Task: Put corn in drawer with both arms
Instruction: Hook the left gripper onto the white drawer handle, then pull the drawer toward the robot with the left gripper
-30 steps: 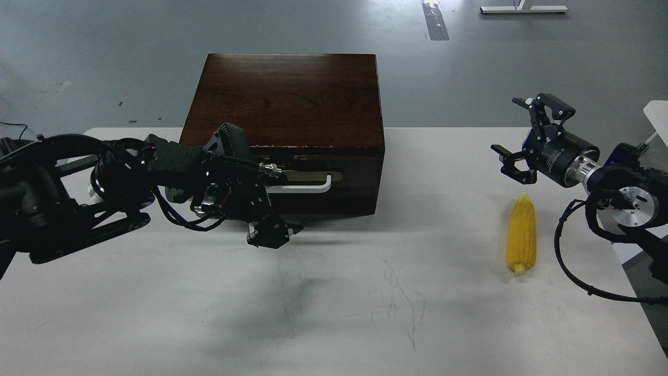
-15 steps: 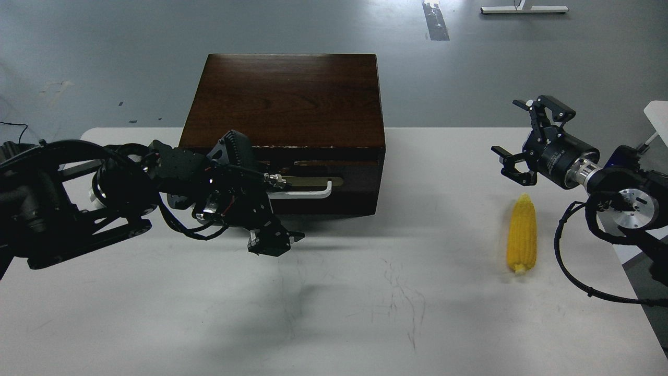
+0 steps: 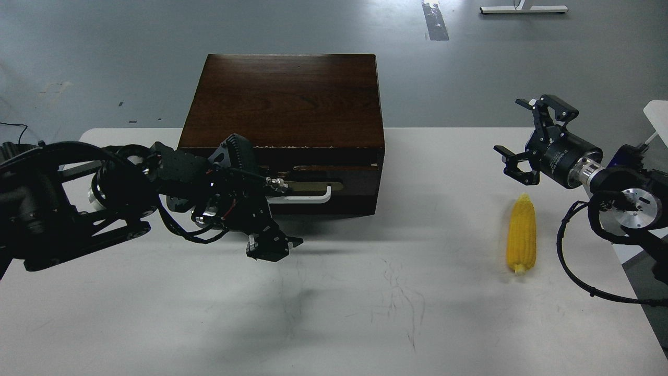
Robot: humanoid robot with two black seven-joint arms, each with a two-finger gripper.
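— Grey floor behind, and what sits on the white scuffed table (image 3: 334, 313)?

— Largest is the dark brown wooden box (image 3: 284, 99) at the far edge, its wide shallow drawer (image 3: 334, 183) with a white bar handle (image 3: 308, 197) looking closed or nearly so.

— And the arms?

— The left black claw gripper (image 3: 274, 245) hangs low in front of the box's left half; whether its fingers are parted, I cannot tell. The right black claw gripper (image 3: 527, 138) hovers spread wide, holding nothing.

— The corn?

— The bright yellow tapered corn cob (image 3: 522, 234) lies on the table, just below the right claw, well apart from the box.
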